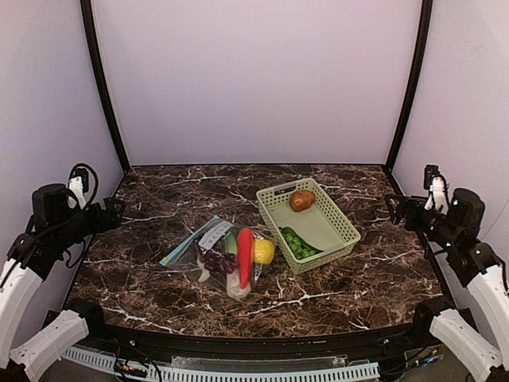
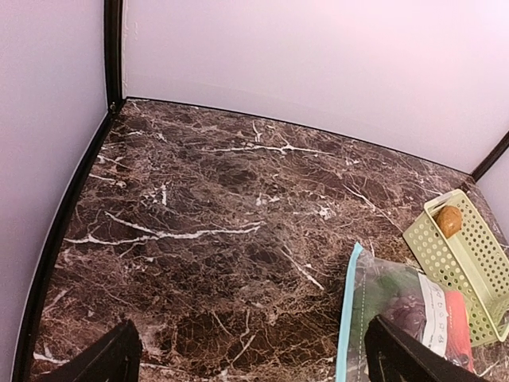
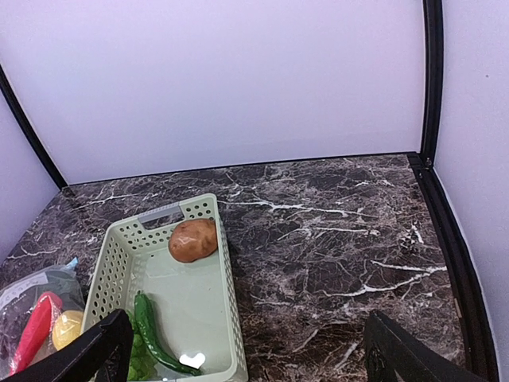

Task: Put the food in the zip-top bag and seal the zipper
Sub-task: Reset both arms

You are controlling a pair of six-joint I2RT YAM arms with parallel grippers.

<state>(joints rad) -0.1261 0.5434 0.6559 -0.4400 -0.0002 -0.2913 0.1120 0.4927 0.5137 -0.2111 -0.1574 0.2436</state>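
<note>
Your left hand (image 2: pixel 254 368) is hanging above the surface (image 1: pixel 159 199), well to the left of the pale green basket (image 1: pixel 324 224). Its fingers (image 2: pixel 111 358) are spreading wide and holding nothing. Your right hand (image 3: pixel 250 360) is hanging well to the right of the basket, also spreading wide and gripping nothing.

The zip-top bag (image 1: pixel 208 239) is lying flat just left of the basket. Its teal-blue zipper (image 1: pixel 187 240) is running along the edge facing away from the basket. The purple grapes (image 1: pixel 219 260), long red pepper (image 1: pixel 245 256), yellow lemon (image 1: pixel 263 251) and white bulb (image 1: pixel 236 288) are clustering at the side of the bag nearest the basket. The lemon is almost touching the basket's near corner. In the left wrist view, the grapes and pepper are showing through the clear plastic under the white label (image 2: pixel 433 314). You cannot tell whether the lemon and bulb are sitting inside.

The brown potato (image 1: pixel 301 200) is resting at the far end inside the basket, and the green pieces (image 1: pixel 298 243) are lying along its left wall, towards the near end.
</note>
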